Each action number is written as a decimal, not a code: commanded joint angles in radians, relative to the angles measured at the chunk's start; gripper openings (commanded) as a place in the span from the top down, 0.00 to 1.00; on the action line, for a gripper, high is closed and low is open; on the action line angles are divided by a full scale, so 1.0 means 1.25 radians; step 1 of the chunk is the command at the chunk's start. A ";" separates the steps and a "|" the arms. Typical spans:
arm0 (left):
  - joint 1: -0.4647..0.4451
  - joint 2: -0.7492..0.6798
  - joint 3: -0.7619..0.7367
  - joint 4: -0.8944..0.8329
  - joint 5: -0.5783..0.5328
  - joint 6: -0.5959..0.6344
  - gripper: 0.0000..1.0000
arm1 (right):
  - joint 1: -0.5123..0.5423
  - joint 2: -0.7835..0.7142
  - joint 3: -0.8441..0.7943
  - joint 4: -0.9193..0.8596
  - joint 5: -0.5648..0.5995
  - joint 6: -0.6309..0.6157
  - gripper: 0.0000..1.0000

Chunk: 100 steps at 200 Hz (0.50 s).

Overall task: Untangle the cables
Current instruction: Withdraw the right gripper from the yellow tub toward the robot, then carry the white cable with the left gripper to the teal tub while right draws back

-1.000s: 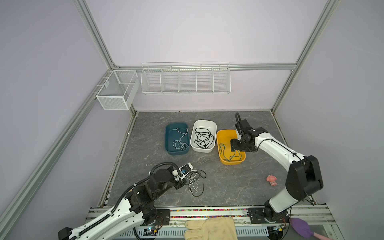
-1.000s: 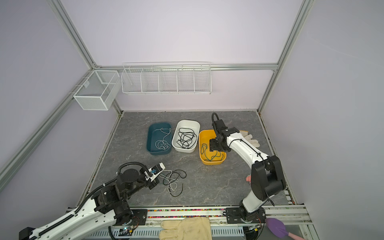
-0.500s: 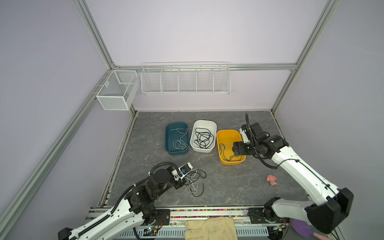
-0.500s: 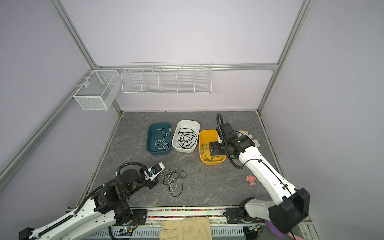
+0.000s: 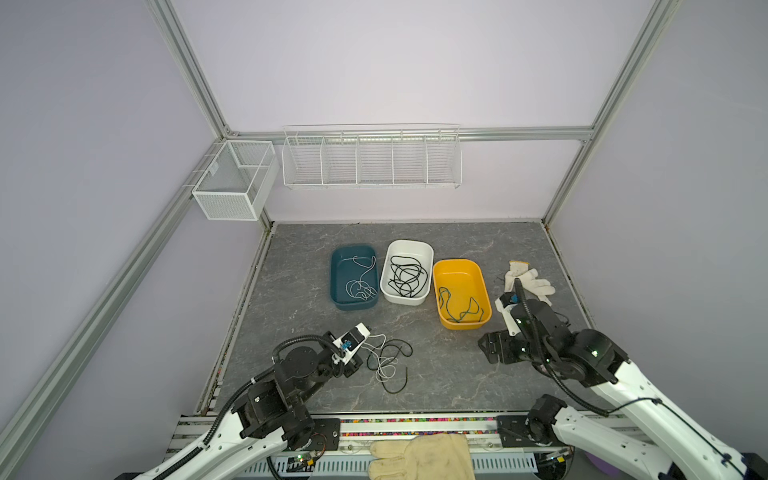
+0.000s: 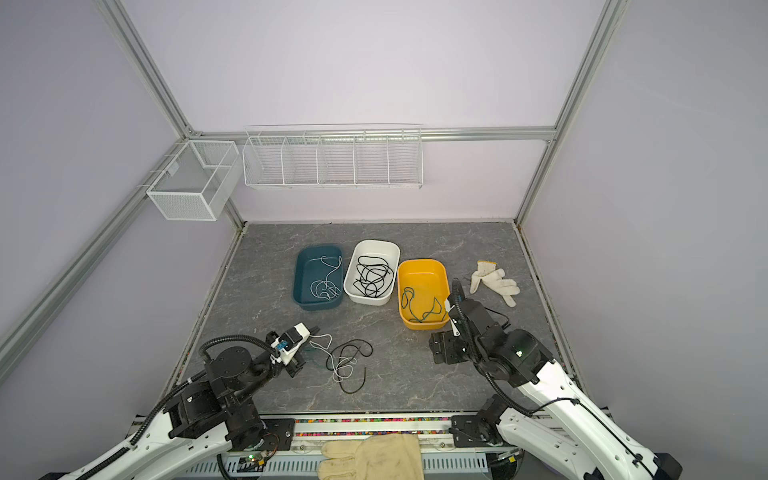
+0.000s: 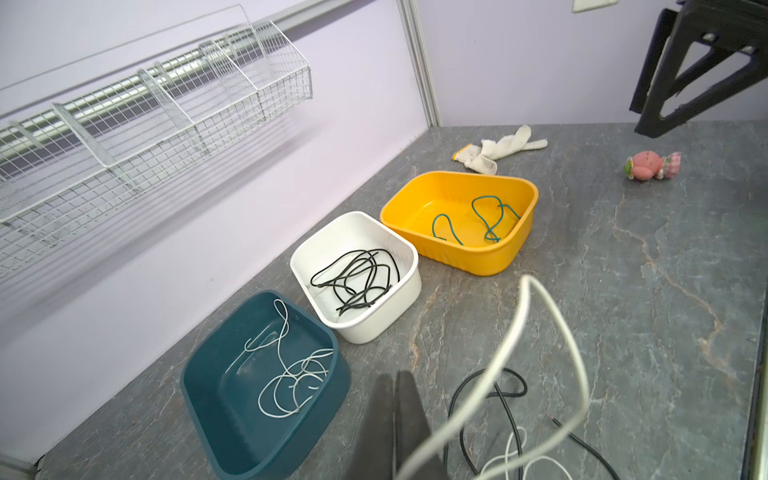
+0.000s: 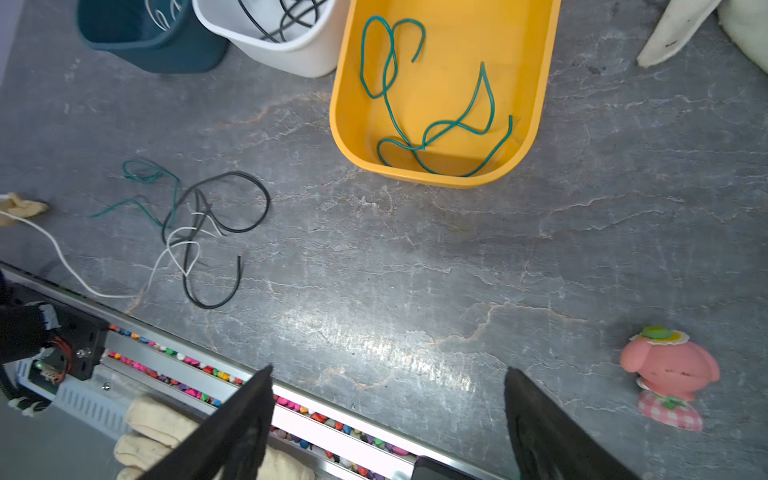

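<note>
A loose tangle of cables (image 5: 386,361) (image 6: 345,361) (image 8: 199,232), black, white and teal-green, lies on the grey table near its front. At the tangle's left edge my left gripper (image 5: 358,362) (image 7: 394,374) is shut. A white cable (image 7: 525,299) rises from the tangle to it, close past the lens. My right gripper (image 5: 494,349) (image 8: 388,370) hangs open and holds nothing, above bare table right of the tangle. A teal cable (image 8: 415,104) lies in the yellow bin (image 5: 484,291), black cables (image 5: 407,276) in the white bin (image 5: 409,243), and a white cable (image 5: 361,286) in the teal bin (image 5: 332,274).
A white knit glove (image 5: 528,282) lies right of the yellow bin. A pink toy (image 8: 669,374) sits near the right arm. A beige glove (image 5: 419,457) rests on the front rail. Two wire baskets (image 5: 370,158) (image 5: 232,187) hang on the walls.
My right arm has drawn back from over the yellow bin toward the table's front, jaws open. The teal cable stays in that bin. The left arm has risen a little.
</note>
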 commanded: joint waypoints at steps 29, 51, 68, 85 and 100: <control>-0.003 -0.047 0.116 -0.028 0.002 -0.015 1.00 | 0.083 -0.018 -0.026 0.010 0.051 0.053 0.12; -0.003 -0.035 0.179 -0.043 0.025 -0.027 1.00 | 0.105 0.027 -0.026 0.011 0.056 0.050 0.12; -0.003 -0.015 0.229 -0.046 0.039 -0.034 1.00 | 0.124 0.069 -0.025 -0.005 0.077 0.050 0.12; -0.002 0.013 0.276 -0.046 0.045 -0.033 1.00 | 0.144 0.102 -0.020 -0.012 0.094 0.051 0.12; -0.002 0.039 0.315 -0.049 0.038 -0.024 1.00 | 0.165 0.122 -0.017 -0.017 0.106 0.054 0.12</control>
